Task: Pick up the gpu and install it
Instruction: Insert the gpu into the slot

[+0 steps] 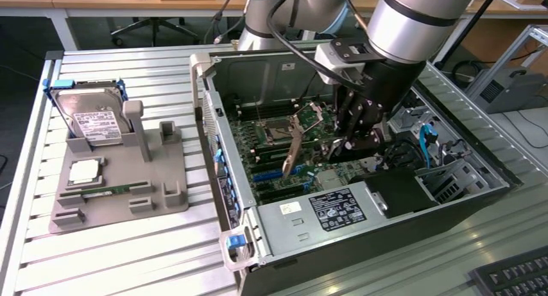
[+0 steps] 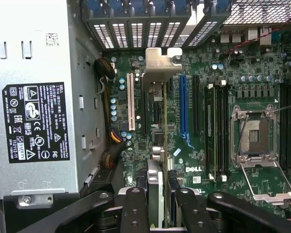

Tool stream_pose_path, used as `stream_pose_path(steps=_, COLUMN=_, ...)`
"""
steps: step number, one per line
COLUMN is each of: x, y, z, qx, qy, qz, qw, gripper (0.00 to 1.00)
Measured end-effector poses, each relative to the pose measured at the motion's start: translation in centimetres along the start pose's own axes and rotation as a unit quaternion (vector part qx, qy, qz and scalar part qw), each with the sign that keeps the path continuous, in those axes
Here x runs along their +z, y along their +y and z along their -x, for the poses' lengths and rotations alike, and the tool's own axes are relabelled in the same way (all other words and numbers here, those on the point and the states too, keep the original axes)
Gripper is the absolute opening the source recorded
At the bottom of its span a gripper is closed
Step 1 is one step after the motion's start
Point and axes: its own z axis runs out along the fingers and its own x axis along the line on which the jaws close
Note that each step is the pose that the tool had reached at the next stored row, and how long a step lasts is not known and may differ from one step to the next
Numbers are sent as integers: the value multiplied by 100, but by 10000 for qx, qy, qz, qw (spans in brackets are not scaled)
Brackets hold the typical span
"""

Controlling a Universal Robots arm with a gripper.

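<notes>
The gpu (image 2: pixel 163 121) is seen edge-on in the wrist view, a thin card with its silver bracket (image 2: pixel 160 65) toward the case's rear slot covers. My gripper (image 2: pixel 163 194) is shut on the card's near end, one black finger (image 2: pixel 153 187) on each side. The card lines up over the motherboard between a white slot (image 2: pixel 131 102) and a long blue slot (image 2: pixel 183 107). In the exterior view the gpu (image 1: pixel 294 148) hangs tilted inside the open computer case (image 1: pixel 231 148), with my gripper (image 1: pixel 347 147) beside it. Whether the card touches a slot cannot be told.
The power supply (image 1: pixel 334 209) fills the case's near end. The open CPU socket (image 2: pixel 254 136) and memory sticks (image 2: pixel 216 131) lie beside the card. At the exterior view's left, a grey fixture (image 1: pixel 158 180) holds a hard drive (image 1: pixel 90 119), a processor (image 1: pixel 83 172) and a memory stick (image 1: pixel 107 191). A keyboard (image 1: pixel 514 277) sits at the bottom right.
</notes>
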Motion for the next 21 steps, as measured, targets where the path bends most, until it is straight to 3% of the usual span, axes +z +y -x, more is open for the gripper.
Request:
stream_pose_path(steps=11, x=55, y=3, z=120, qx=0, qy=1, qz=0, qw=10000, gripper=27)
stream_pose_path(steps=21, x=73, y=4, z=136, qx=0, qy=10, qz=0, qw=10000, gripper=27)
